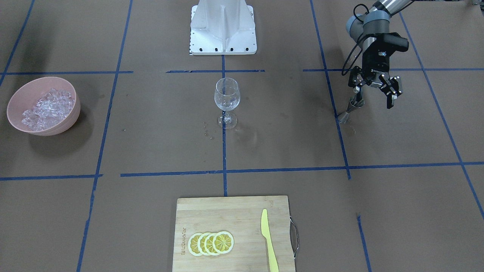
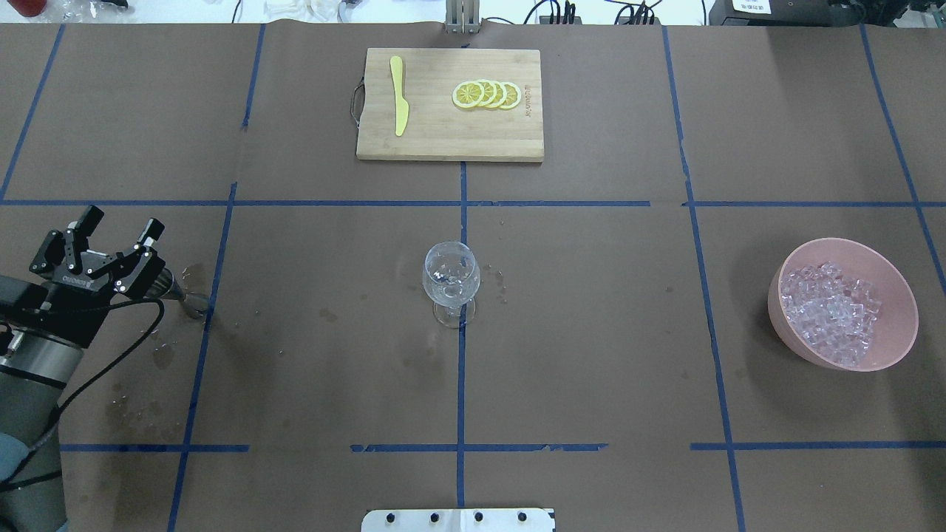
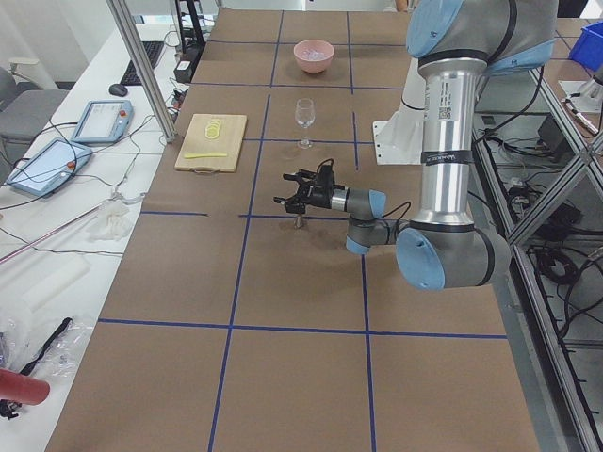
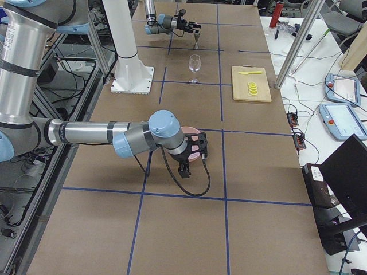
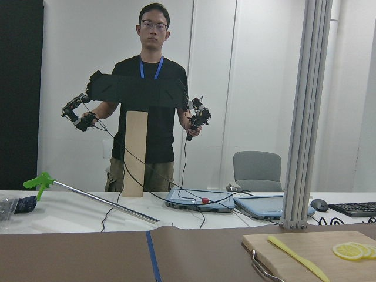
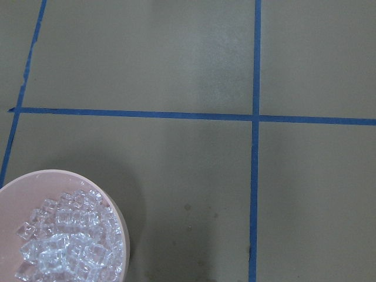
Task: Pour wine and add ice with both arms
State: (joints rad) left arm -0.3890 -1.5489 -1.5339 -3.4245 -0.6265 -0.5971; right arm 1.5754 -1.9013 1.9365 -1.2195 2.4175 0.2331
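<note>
Fingers (image 2: 150, 235) of the left gripper (image 2: 123, 222) are spread, holding nothing; the right gripper (image 4: 199, 151) hangs near the pink bowl (image 2: 905, 325) (its 2 fingers are open). The ice (image 2: 831, 314) lies in that bowl, well apart from the wine glass (image 2: 451, 277).

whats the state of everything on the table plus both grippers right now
wine glass: upright, no wine visible
ice: piled in the pink bowl
lemon slices: overlapping row on the cutting board
knife: flat on the cutting board
small metal piece: on the table by the left gripper
left gripper: open
right gripper: by the pink bowl, open
</note>
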